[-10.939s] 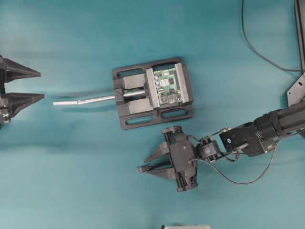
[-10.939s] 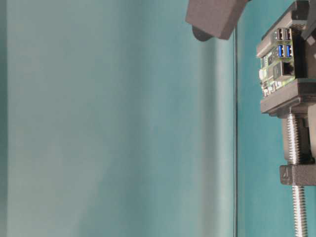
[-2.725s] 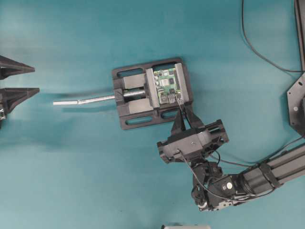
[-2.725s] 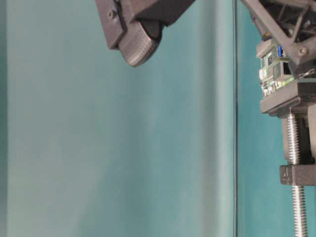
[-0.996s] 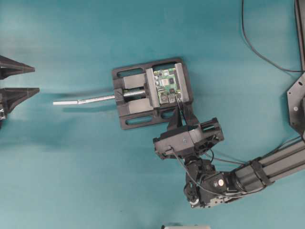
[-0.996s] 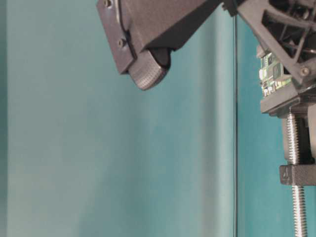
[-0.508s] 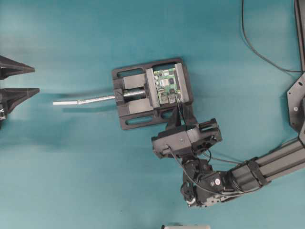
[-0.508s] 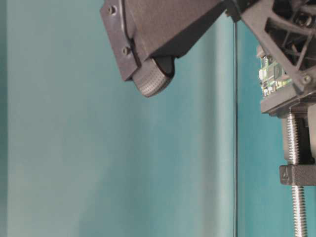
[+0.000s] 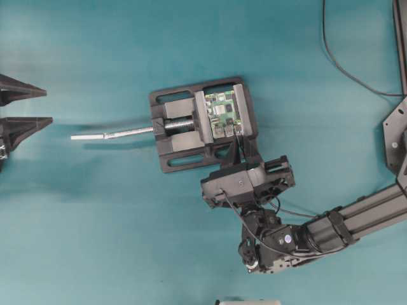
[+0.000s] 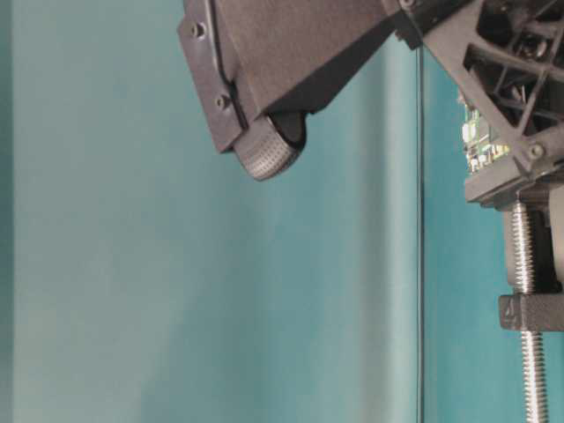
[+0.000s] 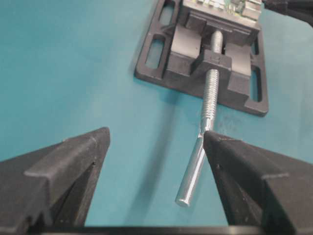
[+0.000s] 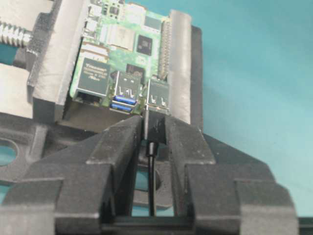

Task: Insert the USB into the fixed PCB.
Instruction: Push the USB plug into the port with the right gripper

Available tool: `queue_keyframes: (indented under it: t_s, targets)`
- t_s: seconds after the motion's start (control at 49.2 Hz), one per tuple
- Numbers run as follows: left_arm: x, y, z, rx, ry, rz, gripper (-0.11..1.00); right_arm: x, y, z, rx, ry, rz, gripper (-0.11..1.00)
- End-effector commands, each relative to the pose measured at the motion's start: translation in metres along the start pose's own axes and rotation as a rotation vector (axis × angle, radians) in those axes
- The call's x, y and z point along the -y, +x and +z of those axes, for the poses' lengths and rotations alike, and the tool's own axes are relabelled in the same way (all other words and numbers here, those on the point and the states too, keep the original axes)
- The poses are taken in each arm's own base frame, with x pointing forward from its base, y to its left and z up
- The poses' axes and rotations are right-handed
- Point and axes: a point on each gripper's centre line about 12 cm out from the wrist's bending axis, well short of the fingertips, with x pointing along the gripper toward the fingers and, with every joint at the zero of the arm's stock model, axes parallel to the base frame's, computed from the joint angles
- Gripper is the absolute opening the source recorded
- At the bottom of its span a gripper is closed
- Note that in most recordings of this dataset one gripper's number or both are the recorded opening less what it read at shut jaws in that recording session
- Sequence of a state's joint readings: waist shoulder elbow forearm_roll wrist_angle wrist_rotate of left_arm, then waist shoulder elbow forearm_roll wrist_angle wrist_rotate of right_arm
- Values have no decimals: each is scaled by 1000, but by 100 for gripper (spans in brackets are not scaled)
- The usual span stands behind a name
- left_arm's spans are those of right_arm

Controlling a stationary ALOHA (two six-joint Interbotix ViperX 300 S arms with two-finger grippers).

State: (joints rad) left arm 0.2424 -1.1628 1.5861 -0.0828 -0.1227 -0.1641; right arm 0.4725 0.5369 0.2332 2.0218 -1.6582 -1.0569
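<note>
1 USB [image 12: 155,126], 1 fixed PCB [image 12: 122,44]

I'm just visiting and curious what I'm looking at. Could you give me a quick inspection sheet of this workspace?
Surface: teal tabletop, bare where visible.
Job's things: the green PCB sits clamped in a black vise; the USB is at one of its ports.
Clutter: nothing seen.
Hands: right hand shut on the USB; left hand open, apart from the vise's silver screw rod.
Cables: thin black USB cable; another black cable at the far corner.
Surroundings: nothing seen.
</note>
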Motion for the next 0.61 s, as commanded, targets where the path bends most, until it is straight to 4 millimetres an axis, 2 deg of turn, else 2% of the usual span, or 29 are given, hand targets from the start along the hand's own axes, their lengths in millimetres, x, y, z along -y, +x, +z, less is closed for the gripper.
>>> queue_keyframes:
  t_s: [0.0, 0.264, 0.59]
  targets:
    - [1, 1, 4, 9, -6, -2, 93, 0, 26, 17, -19, 48, -64, 21]
    - [1, 1, 5, 9, -5, -2, 93, 0, 35, 20, -24, 58, -82, 21]
    - [1, 1, 5, 9, -5, -1, 93, 2, 21, 20, -32, 49, -56, 21]
